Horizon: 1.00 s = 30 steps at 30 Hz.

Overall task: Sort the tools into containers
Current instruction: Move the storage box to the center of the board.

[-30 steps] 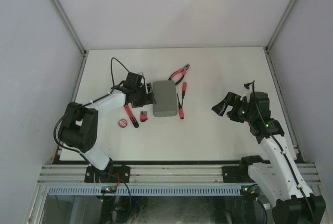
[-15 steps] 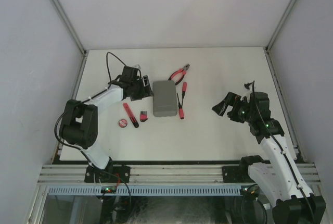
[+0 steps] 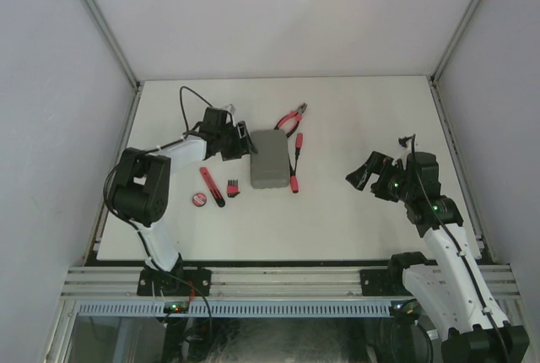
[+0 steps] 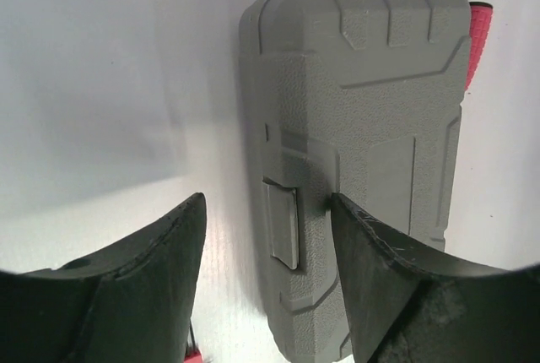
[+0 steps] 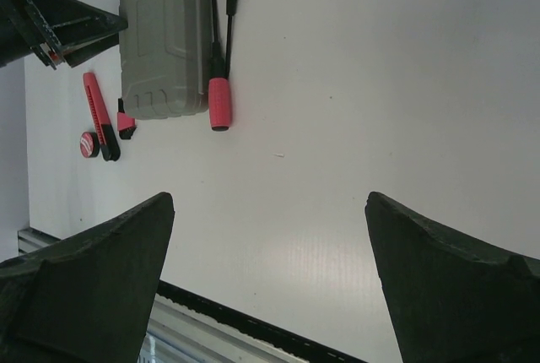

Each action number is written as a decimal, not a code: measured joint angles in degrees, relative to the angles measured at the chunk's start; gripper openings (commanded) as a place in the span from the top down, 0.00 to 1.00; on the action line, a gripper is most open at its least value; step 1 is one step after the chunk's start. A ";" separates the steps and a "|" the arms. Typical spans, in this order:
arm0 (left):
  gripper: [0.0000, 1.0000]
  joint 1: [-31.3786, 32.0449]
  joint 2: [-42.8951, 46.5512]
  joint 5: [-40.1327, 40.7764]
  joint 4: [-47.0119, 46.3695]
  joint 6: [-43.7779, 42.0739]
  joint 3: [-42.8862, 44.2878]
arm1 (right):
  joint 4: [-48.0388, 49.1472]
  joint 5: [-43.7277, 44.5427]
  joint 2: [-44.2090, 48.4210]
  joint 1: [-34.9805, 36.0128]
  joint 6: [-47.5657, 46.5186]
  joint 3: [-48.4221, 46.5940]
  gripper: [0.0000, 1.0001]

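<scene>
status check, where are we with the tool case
Left pincer open, at latch edge of case. Right pincer open, hovering off to the side. Case shut, tools loose on table around it.

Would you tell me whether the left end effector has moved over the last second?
Yes. The left end effector has shifted slightly toward the far edge of the table, along the left side of the grey case.

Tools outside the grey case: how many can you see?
6. Pliers beyond the case; short screwdriver and long screwdriver at its right; red-black utility knife, comb piece and red disc at its left. Others may be hidden inside.
</scene>
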<state>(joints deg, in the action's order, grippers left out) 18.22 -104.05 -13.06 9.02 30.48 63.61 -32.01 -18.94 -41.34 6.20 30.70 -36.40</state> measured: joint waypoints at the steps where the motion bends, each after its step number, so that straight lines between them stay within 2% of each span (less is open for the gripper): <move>1: 0.37 -0.04 -0.24 -0.50 -0.70 0.04 0.00 | 0.00 0.00 0.00 0.00 0.00 0.09 0.05; 9: 0.47 0.04 -0.96 -3.76 -5.49 0.55 -1.36 | -0.02 -0.57 -0.07 0.07 0.11 1.11 0.05; 19: 0.55 1.42 3.96 -8.39 -16.57 3.10 -12.59 | -0.33 -0.87 2.86 0.42 1.38 2.40 0.07; 26: 0.62 1.99 8.41 -9.25 -21.40 4.35 -19.71 | -2.99 -0.11 8.44 2.05 3.32 2.49 0.09; 28: 0.62 1.99 9.73 -9.60 -22.34 4.70 -21.55 | -4.13 0.44 10.54 2.58 3.98 2.49 0.09; 30: 0.58 2.03 11.26 -9.66 -22.56 4.85 -23.19 | -5.35 0.72 12.52 2.97 4.68 2.49 0.10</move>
<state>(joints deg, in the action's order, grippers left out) 20.25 -92.79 -22.72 -13.54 35.33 40.42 -37.36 -18.22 -28.82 9.17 35.38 -33.91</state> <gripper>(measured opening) 0.380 0.913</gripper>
